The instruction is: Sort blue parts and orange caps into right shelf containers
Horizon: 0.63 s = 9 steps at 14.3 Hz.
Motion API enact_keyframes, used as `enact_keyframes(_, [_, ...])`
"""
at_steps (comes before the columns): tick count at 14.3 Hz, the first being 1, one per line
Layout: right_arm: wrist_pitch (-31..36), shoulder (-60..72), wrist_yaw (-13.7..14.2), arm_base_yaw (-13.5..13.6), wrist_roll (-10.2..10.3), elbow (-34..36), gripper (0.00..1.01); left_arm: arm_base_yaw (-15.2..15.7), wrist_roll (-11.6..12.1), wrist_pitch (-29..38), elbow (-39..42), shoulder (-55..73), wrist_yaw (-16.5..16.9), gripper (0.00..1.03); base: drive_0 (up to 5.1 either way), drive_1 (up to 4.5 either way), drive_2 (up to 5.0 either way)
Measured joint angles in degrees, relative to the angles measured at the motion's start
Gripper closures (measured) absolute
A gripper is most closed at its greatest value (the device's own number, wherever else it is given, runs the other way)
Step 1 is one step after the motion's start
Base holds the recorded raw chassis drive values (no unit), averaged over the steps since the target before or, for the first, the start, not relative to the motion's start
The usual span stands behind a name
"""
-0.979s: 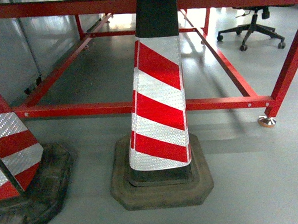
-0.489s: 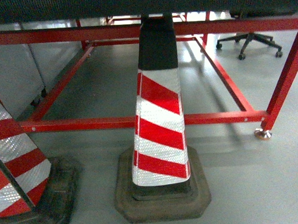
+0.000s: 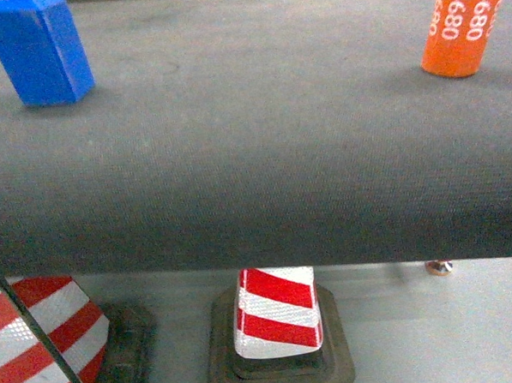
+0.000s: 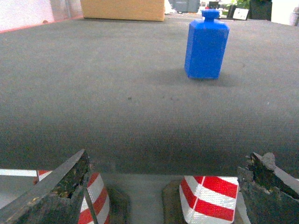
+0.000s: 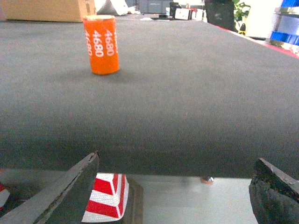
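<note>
A blue part (image 3: 36,50), a square bottle-like block, stands upright at the far left of the dark grey table top (image 3: 254,157). An orange cap (image 3: 464,24), a cylinder printed 4680, stands at the far right. In the left wrist view the blue part (image 4: 206,44) is well ahead of my left gripper (image 4: 168,189), which hangs open and empty at the table's near edge. The orange cap (image 5: 101,44) stands ahead and left of my right gripper (image 5: 175,189), also open and empty. Neither gripper shows in the head view. The right shelf containers show at the far right of the right wrist view.
Red-and-white traffic cones (image 3: 276,323) (image 3: 36,340) stand on the floor below the table's front edge. A cardboard box (image 4: 122,9) sits at the table's far side. Something blue and grey (image 5: 286,28) shows beyond the table's right edge.
The head view has risen from the red frame under the table to the table top. The blue part and orange cap have come into sight; the cones have dropped to the bottom.
</note>
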State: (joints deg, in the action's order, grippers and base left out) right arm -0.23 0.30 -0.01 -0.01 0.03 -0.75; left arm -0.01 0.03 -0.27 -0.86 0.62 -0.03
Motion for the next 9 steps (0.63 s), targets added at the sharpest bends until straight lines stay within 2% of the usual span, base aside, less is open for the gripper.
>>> enact_keyframes(9, [0.2,0.0,0.0,0.0,0.0,0.0,0.03,0.0,0.0,0.3,0.0,0.0,0.0,0.05,0.0,0.0,0.0])
